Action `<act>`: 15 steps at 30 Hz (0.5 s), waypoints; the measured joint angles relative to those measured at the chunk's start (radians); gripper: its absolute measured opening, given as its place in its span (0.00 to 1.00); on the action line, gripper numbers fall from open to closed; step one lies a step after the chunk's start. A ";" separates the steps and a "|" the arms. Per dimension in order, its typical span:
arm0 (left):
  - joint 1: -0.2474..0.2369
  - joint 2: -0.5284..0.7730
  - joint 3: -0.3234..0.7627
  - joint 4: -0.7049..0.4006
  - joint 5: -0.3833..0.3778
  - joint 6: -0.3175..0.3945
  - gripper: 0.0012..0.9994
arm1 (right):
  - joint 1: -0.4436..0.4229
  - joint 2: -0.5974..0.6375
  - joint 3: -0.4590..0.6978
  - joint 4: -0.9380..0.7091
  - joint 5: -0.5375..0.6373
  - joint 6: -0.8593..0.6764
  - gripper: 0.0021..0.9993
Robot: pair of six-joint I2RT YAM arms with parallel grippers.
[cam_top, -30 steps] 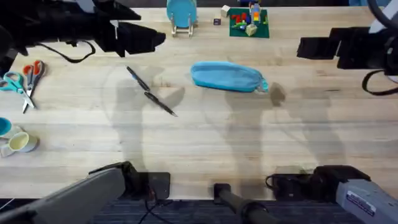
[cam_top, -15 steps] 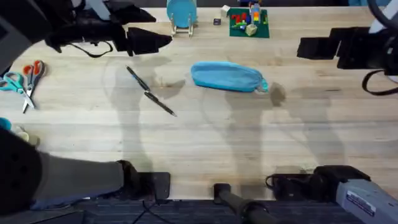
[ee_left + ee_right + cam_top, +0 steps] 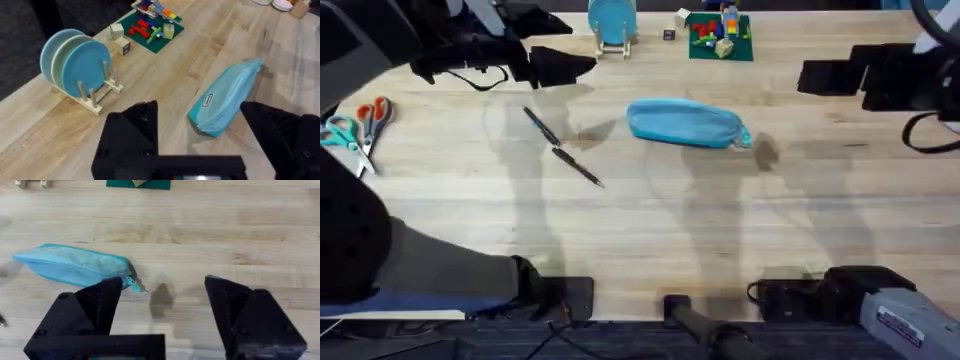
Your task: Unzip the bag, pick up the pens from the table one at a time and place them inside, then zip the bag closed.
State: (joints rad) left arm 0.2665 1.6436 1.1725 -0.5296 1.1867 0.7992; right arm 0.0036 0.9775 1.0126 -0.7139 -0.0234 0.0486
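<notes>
The light blue bag (image 3: 685,123) lies zipped on the table (image 3: 720,220), its pale pull tab (image 3: 136,284) at the right end. Two dark pens (image 3: 542,125) (image 3: 578,166) lie end to end to its left. My left gripper (image 3: 568,45) hangs open above the table's far left, beyond the pens, holding nothing. In the left wrist view the bag (image 3: 225,97) shows between the fingers (image 3: 137,130), farther off. My right gripper (image 3: 807,77) is open, off to the right of the bag. In the right wrist view, the bag's (image 3: 75,265) tab end sits near one finger (image 3: 100,305).
Orange and teal scissors (image 3: 360,125) lie at the left edge. A wooden rack with blue plates (image 3: 611,22) and a green plate of toy bricks (image 3: 720,36) stand at the back. The left arm's dark bulk (image 3: 360,230) covers the near left corner.
The left gripper has shifted a little right and down. The left arm has risen close under the camera, hiding the cups at the left edge. Bag, pens and right arm are unmoved.
</notes>
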 joint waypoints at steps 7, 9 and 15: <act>0.000 0.000 0.000 -0.007 0.100 0.183 0.99 | 0.000 0.000 0.000 0.000 0.000 0.000 1.00; 0.000 0.000 0.000 -0.006 0.131 0.223 0.99 | 0.000 0.000 0.000 0.000 0.000 0.000 1.00; -0.009 0.002 0.000 -0.012 0.177 0.272 0.99 | 0.000 0.000 0.000 0.000 0.000 0.000 1.00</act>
State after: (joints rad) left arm 0.2579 1.6454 1.1725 -0.5418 1.3637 1.0708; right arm 0.0036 0.9775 1.0126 -0.7139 -0.0231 0.0490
